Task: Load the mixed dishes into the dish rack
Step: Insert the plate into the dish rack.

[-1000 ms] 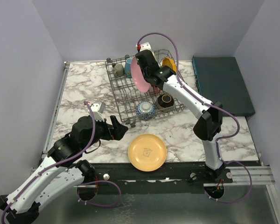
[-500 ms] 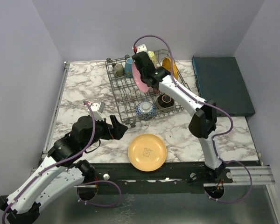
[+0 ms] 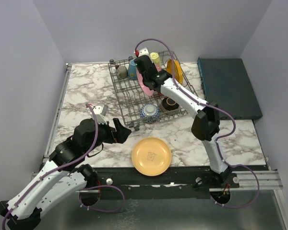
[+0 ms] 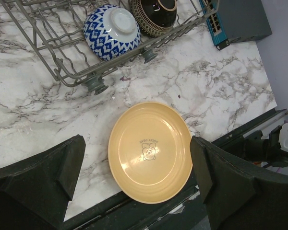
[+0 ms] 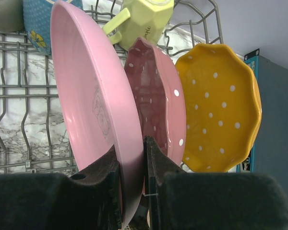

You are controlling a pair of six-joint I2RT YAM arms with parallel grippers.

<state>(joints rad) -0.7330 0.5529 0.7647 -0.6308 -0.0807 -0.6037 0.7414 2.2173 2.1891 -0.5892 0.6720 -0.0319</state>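
Pink plate (image 5: 96, 110): on edge among the tines in the far half of the dish rack (image 3: 127, 98), just beside the pink dotted plate (image 5: 156, 105).
Handling: looks stiff, glossy and slick, likely to chip; best pinched at the rim.
Right gripper (image 5: 132, 160): narrow, pinching the pink plate's rim.
Rack contents: orange dotted plate (image 5: 221, 105), yellow mug (image 5: 146, 17), blue mug (image 5: 38, 24); blue-white bowl (image 4: 110, 31) and dark brown bowl (image 4: 153, 14) at the near corner.
Yellow plate (image 4: 151, 151): flat on the marble table (image 4: 221, 96), outside the rack.
Left gripper (image 3: 121, 132): spread wide, holding nothing, above the marble to the left of the yellow plate.
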